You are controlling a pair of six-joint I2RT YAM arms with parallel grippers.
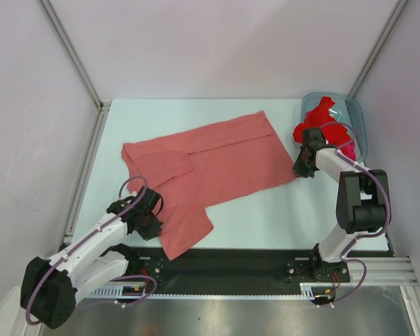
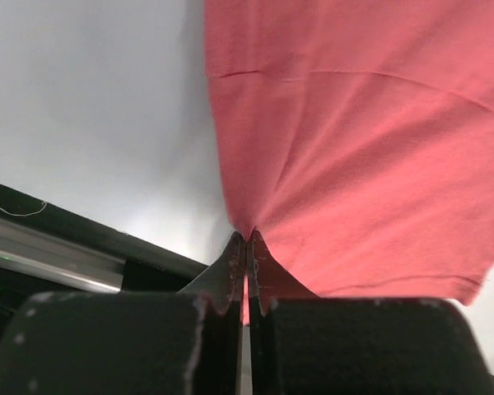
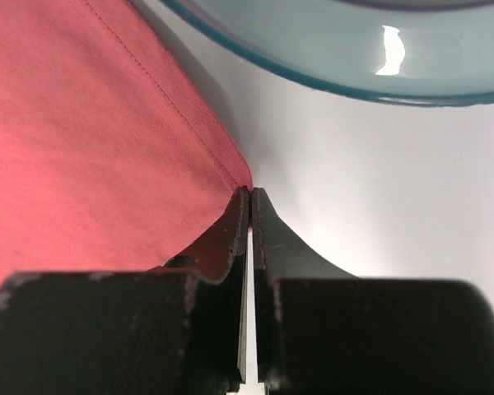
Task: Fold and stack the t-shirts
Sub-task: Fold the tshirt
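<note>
step: first fold | pink tee [image 1: 224, 161] spread mid-table | left gripper [image 2: 247, 247] clamped on its near edge | right gripper [image 3: 251, 197] clamped on its corner by bin [image 3: 329, 49] | next: probably lift both evenly, keep cloth taut

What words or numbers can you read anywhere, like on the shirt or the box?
None can be read in any view. The salmon-pink t-shirt is plain cloth with no print or tag showing, and the blue-grey bin shows no label.
</note>
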